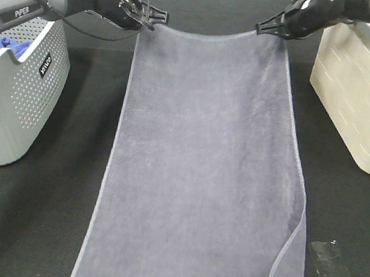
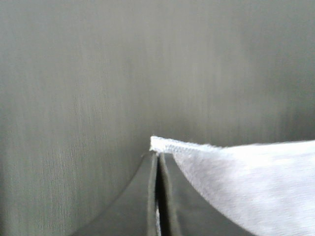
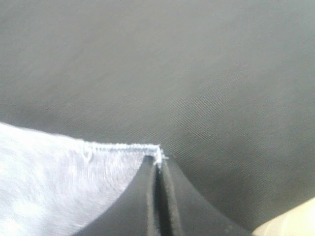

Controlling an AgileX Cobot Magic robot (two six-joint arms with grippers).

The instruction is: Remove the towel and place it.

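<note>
The grey-lavender towel (image 1: 202,165) with a lighter hem is stretched lengthwise over the dark table, from the far middle down past the near edge of the view. My left gripper (image 1: 149,19) is shut on its far left corner. My right gripper (image 1: 271,26) is shut on its far right corner. The far edge sags slightly between them. In the left wrist view the closed gripper (image 2: 158,160) pinches the towel corner (image 2: 167,145). In the right wrist view the closed gripper (image 3: 157,164) pinches the other corner (image 3: 147,148). The towel's near right edge folds over a little.
A grey perforated basket (image 1: 22,93) stands at the left, with a bright blue cloth (image 1: 11,44) inside it. A cream box (image 1: 362,88) stands at the right. Clear tape patches (image 1: 332,265) lie on the table near the front corners.
</note>
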